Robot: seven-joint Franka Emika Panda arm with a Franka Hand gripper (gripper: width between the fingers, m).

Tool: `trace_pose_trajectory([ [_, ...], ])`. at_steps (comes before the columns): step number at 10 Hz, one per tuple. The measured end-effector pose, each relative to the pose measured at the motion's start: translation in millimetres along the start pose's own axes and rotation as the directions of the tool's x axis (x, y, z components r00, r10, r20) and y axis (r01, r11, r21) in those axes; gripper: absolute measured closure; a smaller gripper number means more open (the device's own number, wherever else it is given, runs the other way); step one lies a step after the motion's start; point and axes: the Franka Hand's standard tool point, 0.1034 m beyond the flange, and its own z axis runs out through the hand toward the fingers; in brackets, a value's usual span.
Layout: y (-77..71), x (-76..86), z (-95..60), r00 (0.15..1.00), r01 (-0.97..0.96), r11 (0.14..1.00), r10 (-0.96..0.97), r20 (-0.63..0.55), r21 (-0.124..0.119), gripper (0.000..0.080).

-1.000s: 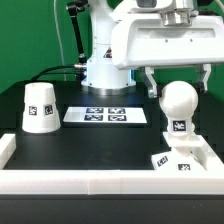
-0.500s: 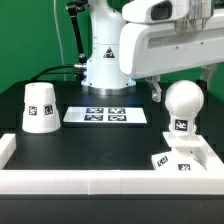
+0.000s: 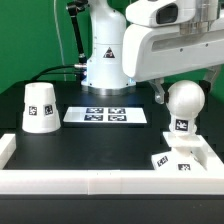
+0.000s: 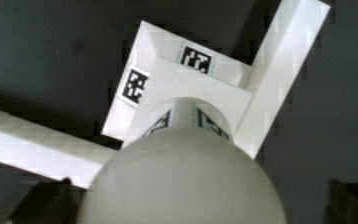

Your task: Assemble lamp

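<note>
On the exterior view's left, the cone-shaped shade (image 3: 40, 107) stands alone on the black bench (image 3: 110, 145), wide end down, a tag facing forward. Next along, flat in the middle of the bench, lies the marker board (image 3: 107, 115), with the foot of the white robot arm (image 3: 105, 60) just behind it. Well apart from the shade, on the exterior view's right, the square base (image 3: 180, 160) sits in the corner made by the white rail (image 3: 100, 180) along the bench's front edge and side. The round bulb (image 3: 184, 105) stands upright on that base, neck down. The jaws hang around the bulb's top, spread wide, one dark finger (image 3: 158, 93) clear of the bulb's side. From the wrist view the bulb (image 4: 185, 170) fills the foreground, with the base (image 4: 194, 75) beneath it.
</note>
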Motion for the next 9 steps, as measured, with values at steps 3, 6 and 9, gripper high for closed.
trace_pose_trajectory([
  [3,4.0,4.6,0.1,1.000,0.004,1.000,-0.004,-0.007,-0.001,0.0101],
  [6,3.1,5.5,0.0,1.000,0.010,1.000,-0.010,-0.010,-0.002,0.0101],
  [9,6.6,7.6,-0.5,0.999,0.031,0.999,-0.032,-0.028,-0.009,0.0225],
])
